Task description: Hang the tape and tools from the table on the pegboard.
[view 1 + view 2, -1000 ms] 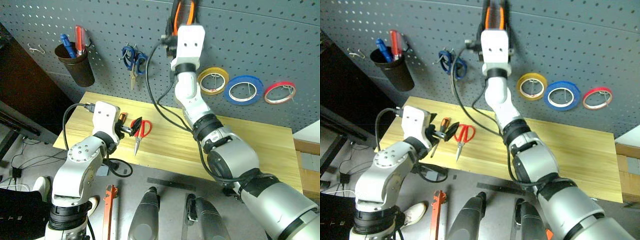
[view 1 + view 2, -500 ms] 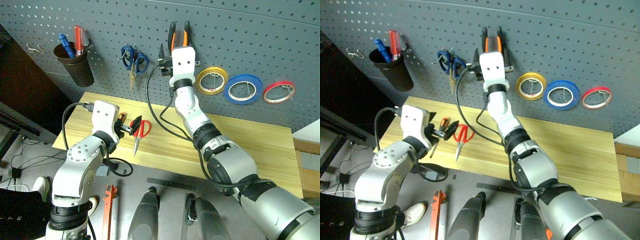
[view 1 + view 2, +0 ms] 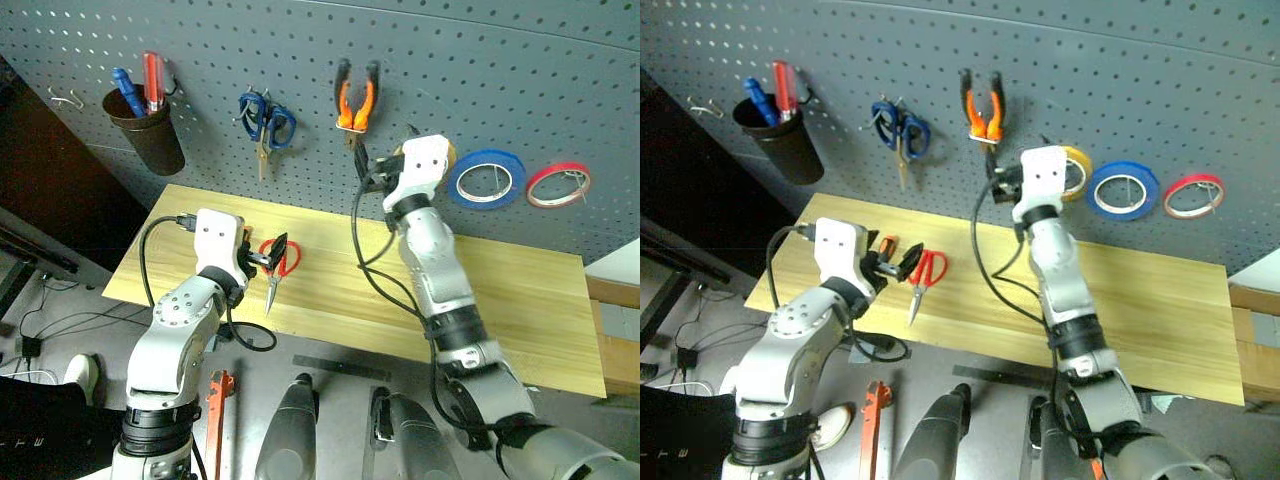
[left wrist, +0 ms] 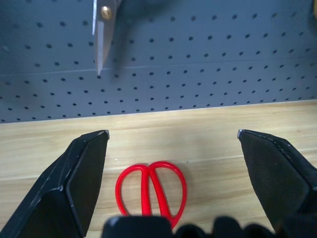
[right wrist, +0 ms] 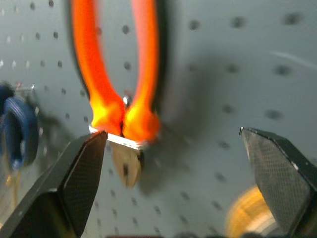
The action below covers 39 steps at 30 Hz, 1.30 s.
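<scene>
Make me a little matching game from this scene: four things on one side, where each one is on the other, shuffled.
Things:
1. orange-handled pliers
2. red-handled scissors
3. blue tape roll
4. red and blue screwdrivers

Places:
A. lying on the wooden table
B. standing in the dark cup
C. hanging on the pegboard next to the blue-handled scissors
D. hanging between the yellow and red rolls

Pairs: 1-C, 2-A, 3-D, 4-B

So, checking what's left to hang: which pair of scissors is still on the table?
The red-handled scissors, lying on the wooden table; the blue-handled pair hangs on the pegboard.
</scene>
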### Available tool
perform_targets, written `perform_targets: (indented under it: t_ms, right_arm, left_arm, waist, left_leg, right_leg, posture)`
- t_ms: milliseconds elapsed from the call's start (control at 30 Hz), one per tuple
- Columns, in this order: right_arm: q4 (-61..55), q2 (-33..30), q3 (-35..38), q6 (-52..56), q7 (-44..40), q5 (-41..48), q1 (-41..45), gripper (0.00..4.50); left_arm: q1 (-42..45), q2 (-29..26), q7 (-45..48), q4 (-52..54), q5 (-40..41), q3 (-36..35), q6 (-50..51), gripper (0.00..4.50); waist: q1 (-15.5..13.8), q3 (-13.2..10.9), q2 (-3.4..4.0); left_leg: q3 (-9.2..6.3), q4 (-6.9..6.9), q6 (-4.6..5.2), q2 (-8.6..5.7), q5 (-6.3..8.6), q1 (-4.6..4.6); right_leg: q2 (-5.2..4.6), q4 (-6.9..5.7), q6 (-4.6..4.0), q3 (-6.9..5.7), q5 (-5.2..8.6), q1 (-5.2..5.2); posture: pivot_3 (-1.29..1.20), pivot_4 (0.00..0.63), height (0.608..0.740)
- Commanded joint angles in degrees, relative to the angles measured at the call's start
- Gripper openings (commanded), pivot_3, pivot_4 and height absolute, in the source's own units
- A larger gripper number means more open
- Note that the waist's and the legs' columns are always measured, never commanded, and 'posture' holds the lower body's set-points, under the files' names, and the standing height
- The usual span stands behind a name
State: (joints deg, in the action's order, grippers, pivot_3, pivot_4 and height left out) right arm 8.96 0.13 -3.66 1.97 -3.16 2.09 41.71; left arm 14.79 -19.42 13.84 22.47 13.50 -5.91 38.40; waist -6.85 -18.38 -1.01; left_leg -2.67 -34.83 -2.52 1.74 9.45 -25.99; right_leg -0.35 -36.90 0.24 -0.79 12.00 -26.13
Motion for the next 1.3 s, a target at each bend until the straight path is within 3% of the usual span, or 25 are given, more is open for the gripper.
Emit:
perform_targets:
  t_ms: [33,167,267,500,867,1233,1300]
  right_arm:
    - [-15.79,-3.05,-3.96,9.46,-7.61,3.02,-3.63,4.45]
    - [-24.88,-7.55,-6.53,19.0,-16.11,8.79,-8.57,4.45]
    - [-32.43,-14.89,-9.61,24.52,-26.73,14.58,-15.1,4.45]
    - [-34.82,-23.22,-15.08,20.83,-36.12,13.94,-24.26,4.45]
    - [-33.3,-24.24,-18.67,15.96,-41.11,11.84,-27.0,4.45]
    - [-32.27,-22.29,-17.28,17.35,-39.77,12.18,-25.02,4.45]
    - [-32.24,-22.18,-17.29,17.35,-39.74,12.15,-24.9,4.5]
  left_arm:
    - [-0.81,2.06,-2.41,0.5,-1.1,0.69,-0.79,4.5]
    - [-0.33,2.4,-5.17,-1.58,-3.99,1.74,0.41,4.5]
    - [-0.02,2.69,-9.42,-4.46,-6.87,1.03,4.28,4.5]
    - [-5.93,4.66,-9.2,-10.63,-4.76,-3.36,7.43,4.5]
    - [-5.6,2.35,-2.15,-26.28,-4.19,-1.93,3.15,4.5]
    - [-1.33,0.78,-1.42,-31.75,-6.89,0.94,2.33,4.5]
    - [-0.96,0.66,-0.98,-31.77,-7.04,1.5,2.56,4.12]
  waist:
    - [0.79,0.0,0.0]
    - [2.32,0.01,-0.01]
    - [2.74,0.01,-0.02]
    - [4.59,-0.05,-0.11]
    - [5.53,-0.37,-0.55]
    - [5.53,-0.39,-0.51]
    - [5.52,-0.39,-0.51]
  left_leg:
    - [0.0,-0.01,0.0,0.01,0.0,0.01]
    - [0.01,-0.01,0.0,0.03,0.0,0.06]
    - [-0.01,-0.04,0.0,0.03,0.0,0.07]
    - [0.14,-0.06,0.01,-0.01,0.01,0.1]
    - [0.1,-0.12,0.01,0.02,0.01,0.16]
    - [0.3,-0.1,0.01,0.03,0.01,0.32]
    - [0.3,-0.1,0.01,0.03,0.01,0.33]
  right_leg:
    - [0.0,-0.01,0.0,0.0,0.0,0.0]
    - [0.02,-0.03,0.0,0.02,0.0,0.02]
    - [0.03,-0.06,0.0,0.02,0.0,0.02]
    - [0.0,-0.02,0.04,0.03,0.01,0.04]
    - [-0.02,-0.07,-0.3,0.06,0.21,0.07]
    - [-0.24,-0.12,-0.28,0.1,0.2,0.1]
    - [-0.3,-0.1,-0.28,0.09,0.2,0.12]
  posture:
    - [0.19,0.288,0.74]
    - [0.17,0.295,0.74]
    - [0.15,0.307,0.74]
    - [0.11,0.336,0.74]
    - [0.07,0.374,0.74]
    - [0.06,0.378,0.74]
    - [0.06,0.379,0.74]
